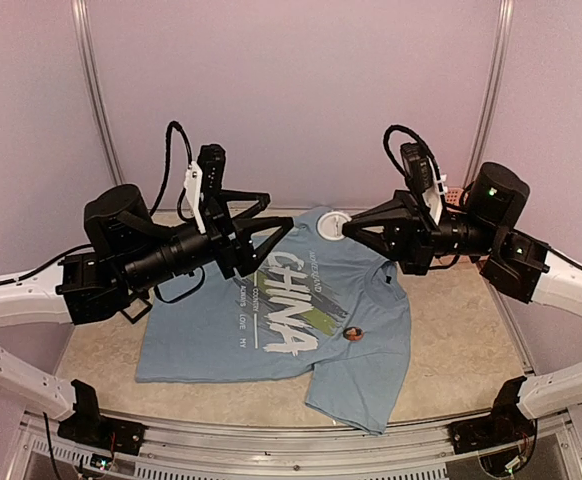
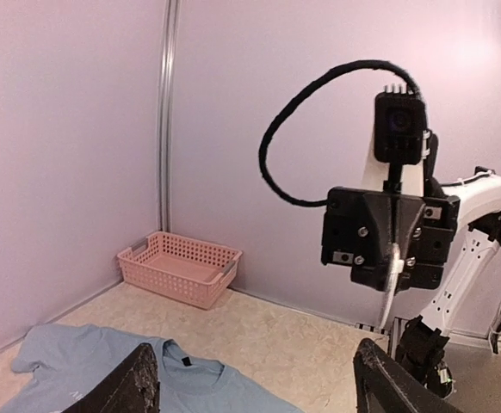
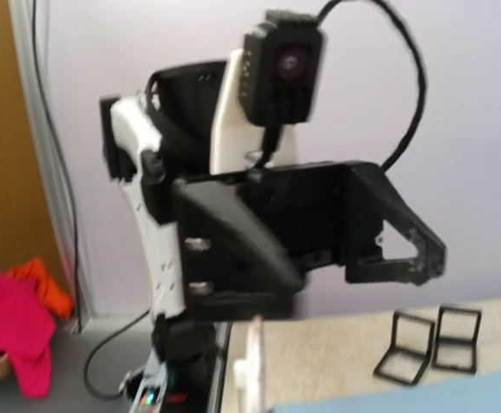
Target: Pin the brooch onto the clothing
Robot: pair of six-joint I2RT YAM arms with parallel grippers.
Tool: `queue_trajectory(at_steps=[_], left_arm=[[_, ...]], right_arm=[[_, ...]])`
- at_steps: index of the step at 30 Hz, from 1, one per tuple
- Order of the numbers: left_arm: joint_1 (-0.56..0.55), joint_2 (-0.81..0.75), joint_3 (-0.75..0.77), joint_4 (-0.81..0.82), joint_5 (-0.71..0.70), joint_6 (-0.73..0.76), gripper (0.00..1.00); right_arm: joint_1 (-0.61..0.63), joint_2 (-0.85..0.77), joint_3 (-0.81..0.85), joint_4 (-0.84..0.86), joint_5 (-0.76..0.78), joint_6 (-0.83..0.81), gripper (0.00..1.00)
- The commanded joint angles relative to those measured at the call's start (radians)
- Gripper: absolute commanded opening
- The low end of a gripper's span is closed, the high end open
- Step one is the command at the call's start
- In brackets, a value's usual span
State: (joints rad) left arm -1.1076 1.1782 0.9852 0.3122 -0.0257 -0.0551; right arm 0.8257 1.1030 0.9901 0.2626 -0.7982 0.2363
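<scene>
Clothing (image 1: 201, 340) lies spread flat on the tabletop (image 1: 461, 340), chest print up, which gives a smooth face for pinning. The brooch (image 1: 352, 333), a small round disc, sits on the blue fabric just beside the end of the white lettering, toward the robot's right. Whether its pin passes through the cloth is too small to tell.

The 2 arms hang well above the shirt, facing each other. The left gripper (image 1: 281, 213) has its fingers (image 2: 139, 383) wide apart with nothing between them. The right gripper (image 1: 347, 229) has its fingers pressed together on a white round disc.

As the right gripper holds another disc, the pinning is probably not finished. A pink basket (image 2: 182, 268) stands by the far wall.
</scene>
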Motion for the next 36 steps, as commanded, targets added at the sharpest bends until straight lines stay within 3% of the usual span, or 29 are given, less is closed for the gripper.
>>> queue_trajectory(at_steps=[1,5,9,10,14,19,24,26,31,34,36], left_arm=[[-0.025,0.014,0.045,0.140,0.149,-0.039,0.79],[-0.039,0.074,0.117,0.060,0.209,0.003,0.84],[-0.037,0.126,0.173,0.022,0.188,0.010,0.79],[-0.036,0.132,0.182,0.025,0.178,0.008,0.74],[-0.027,0.152,0.207,0.048,0.180,0.005,0.30],[-0.030,0.156,0.204,0.087,0.233,0.011,0.07],[-0.032,0.171,0.227,0.043,0.270,0.021,0.08],[-0.032,0.181,0.237,0.023,0.268,0.020,0.00],[-0.037,0.170,0.217,0.019,0.232,0.021,0.00],[-0.046,0.153,0.195,0.028,0.212,0.050,0.00],[-0.061,0.142,0.179,0.047,0.213,0.082,0.00]], right_arm=[[0.017,-0.013,-0.023,0.229,0.076,0.090,0.00],[0.022,-0.010,-0.012,0.206,0.085,0.078,0.00],[0.031,-0.003,-0.009,0.191,0.087,0.068,0.00],[0.033,-0.002,-0.007,0.189,0.084,0.065,0.00],[0.036,0.001,0.002,0.171,0.077,0.054,0.00],[0.037,0.011,0.010,0.159,0.073,0.043,0.00],[0.036,0.012,0.012,0.150,0.079,0.035,0.00],[0.036,0.011,0.016,0.149,0.079,0.033,0.00],[0.037,0.009,0.018,0.134,0.080,0.026,0.00],[0.036,0.012,0.029,0.107,0.084,0.017,0.33],[0.036,0.020,0.037,0.098,0.084,0.019,0.40]])
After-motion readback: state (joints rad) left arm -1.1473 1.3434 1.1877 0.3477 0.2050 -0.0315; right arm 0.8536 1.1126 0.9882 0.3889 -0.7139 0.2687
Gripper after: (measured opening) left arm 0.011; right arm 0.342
